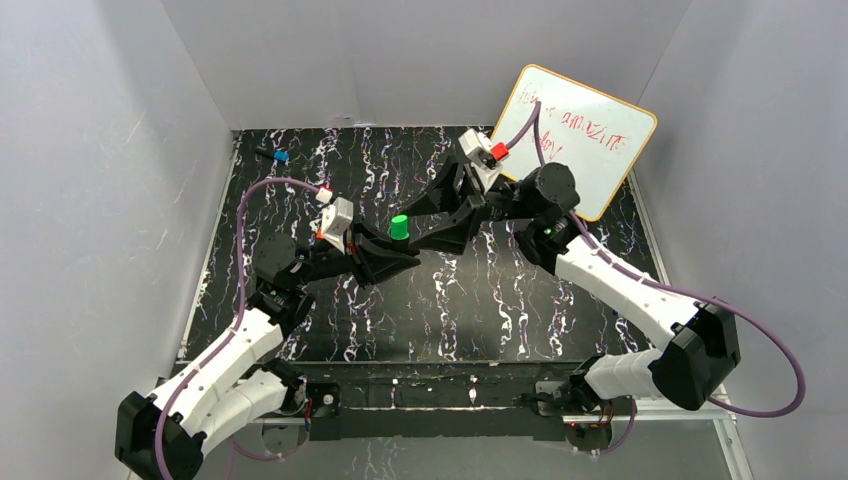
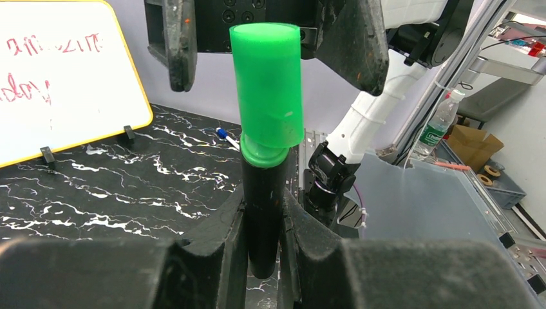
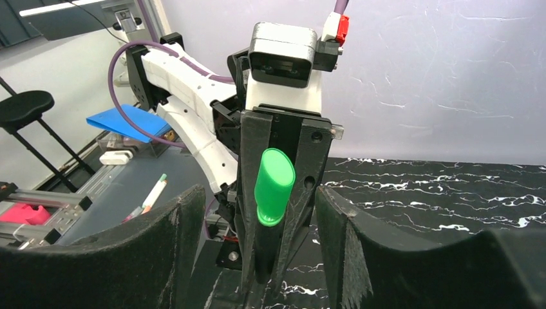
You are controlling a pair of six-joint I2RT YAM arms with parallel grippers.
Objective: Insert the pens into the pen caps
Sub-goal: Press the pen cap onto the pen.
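At centre: left gripper [image 1: 388, 252] clamps thick black marker [image 2: 263, 219].
Stubby green plastic cap [image 2: 269, 84]: seated crooked.
Right gripper [image 1: 425, 225]: jaws apart.
Risk: you press, cap jams.

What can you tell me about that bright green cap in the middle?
The green cap is a smooth, glossy plastic tube with a closed top. It sits slightly crooked on the green collar of a black marker, clamped upright by the left gripper. The open right gripper flanks it without touching.

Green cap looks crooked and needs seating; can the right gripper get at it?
Probably yes: the right gripper is open, fingers either side of the green cap; the left gripper clamps only the black marker below.
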